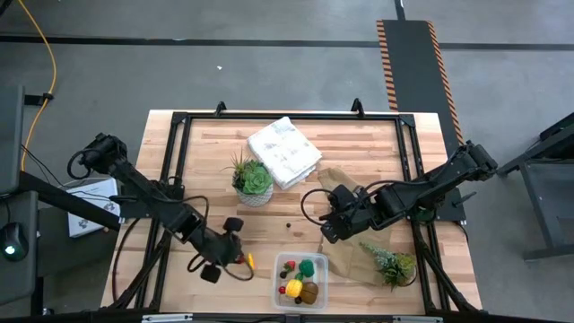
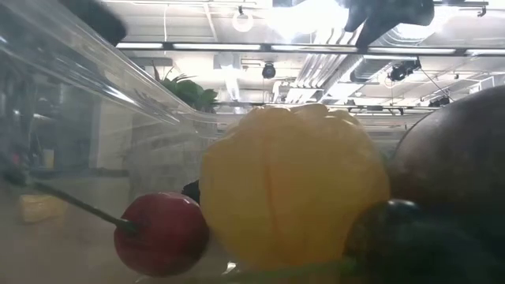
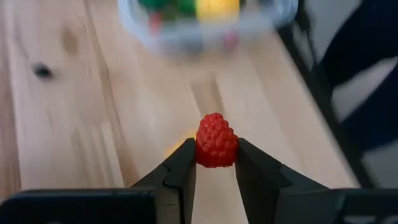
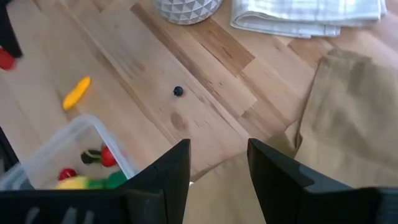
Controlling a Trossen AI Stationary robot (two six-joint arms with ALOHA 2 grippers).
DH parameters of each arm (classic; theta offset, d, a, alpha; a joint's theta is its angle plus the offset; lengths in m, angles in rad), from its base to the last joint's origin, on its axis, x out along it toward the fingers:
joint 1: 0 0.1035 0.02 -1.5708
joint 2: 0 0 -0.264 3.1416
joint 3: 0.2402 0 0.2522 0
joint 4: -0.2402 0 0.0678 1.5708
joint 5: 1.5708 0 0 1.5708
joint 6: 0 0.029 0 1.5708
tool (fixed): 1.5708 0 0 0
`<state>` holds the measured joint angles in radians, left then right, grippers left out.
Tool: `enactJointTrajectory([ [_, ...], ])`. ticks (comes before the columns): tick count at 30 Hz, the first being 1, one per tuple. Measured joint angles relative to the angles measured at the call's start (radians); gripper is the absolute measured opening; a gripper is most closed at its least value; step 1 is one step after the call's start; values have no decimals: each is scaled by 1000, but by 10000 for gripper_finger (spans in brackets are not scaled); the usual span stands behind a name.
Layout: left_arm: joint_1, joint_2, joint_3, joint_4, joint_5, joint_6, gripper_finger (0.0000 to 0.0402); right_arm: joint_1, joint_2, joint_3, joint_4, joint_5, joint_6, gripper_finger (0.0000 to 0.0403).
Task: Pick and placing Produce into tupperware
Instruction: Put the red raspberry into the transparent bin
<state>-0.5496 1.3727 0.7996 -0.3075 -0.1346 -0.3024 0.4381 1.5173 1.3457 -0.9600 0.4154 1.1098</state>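
The left gripper (image 3: 216, 163) pinches a red raspberry (image 3: 216, 140) between its fingertips well above the wooden table (image 1: 359, 148), close beside the clear tupperware (image 1: 300, 279) on that box's left, with the orange stick (image 4: 76, 92) lying on the boards between them. The tupperware already holds the yellow lemon (image 2: 296, 185), a red berry (image 2: 162, 233), a green broccoli-like piece (image 1: 308, 266) and a brown ball (image 1: 309, 292). The right gripper (image 4: 217, 163) hangs with its fingers spread and empty over the brown paper bag (image 4: 336, 118), just behind the tupperware, and a small dark berry (image 4: 178, 91) sits alone on the table beyond the box.
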Motion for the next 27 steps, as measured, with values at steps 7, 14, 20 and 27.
enactJointTrajectory([
  [7,74,0,75,188,-1,-9,79,0,0,0,0,-6,-112,149],
  [14,133,26,112,252,5,-10,84,0,0,0,6,-2,-182,149],
  [20,144,136,180,254,22,-18,82,0,-2,22,36,46,-259,149],
  [27,145,237,294,240,56,38,83,1,-126,80,25,143,-360,149],
])
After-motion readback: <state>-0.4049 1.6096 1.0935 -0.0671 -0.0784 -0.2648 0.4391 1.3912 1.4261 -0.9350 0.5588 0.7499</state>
